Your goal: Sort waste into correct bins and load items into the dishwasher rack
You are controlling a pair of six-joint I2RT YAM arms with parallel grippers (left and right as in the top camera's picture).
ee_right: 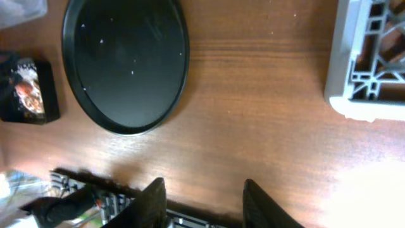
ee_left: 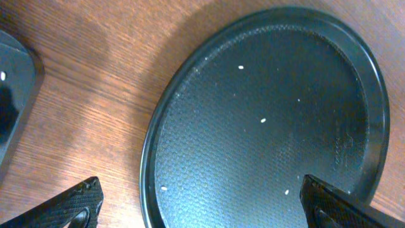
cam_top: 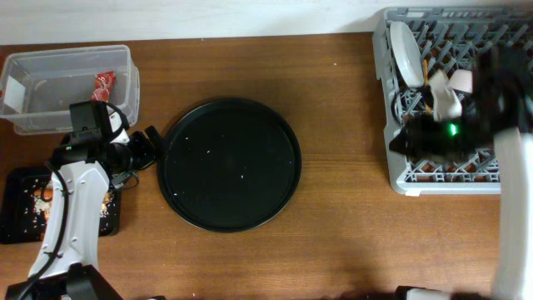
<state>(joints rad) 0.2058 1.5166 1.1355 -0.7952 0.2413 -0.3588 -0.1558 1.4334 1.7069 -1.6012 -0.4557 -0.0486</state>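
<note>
On your wooden table (cam_top: 333, 83), the clear tub (cam_top: 50, 83) at far left holds the red wrapper (cam_top: 104, 83); the flat black tray (cam_top: 17, 225) near it holds food scraps (cam_top: 42, 196). Your left claw (cam_top: 151, 146) stands wide apart beside the round black tray (cam_top: 229, 167). At right, the white plate (cam_top: 405, 52) stands in the rack (cam_top: 400, 179); your right claw (ee_right: 204, 183) is apart and empty.

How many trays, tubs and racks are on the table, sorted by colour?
Black: 2, the round tray and the flat tray
Clear: 1, the tub
Grey: 1, the rack
Total: 4
</note>
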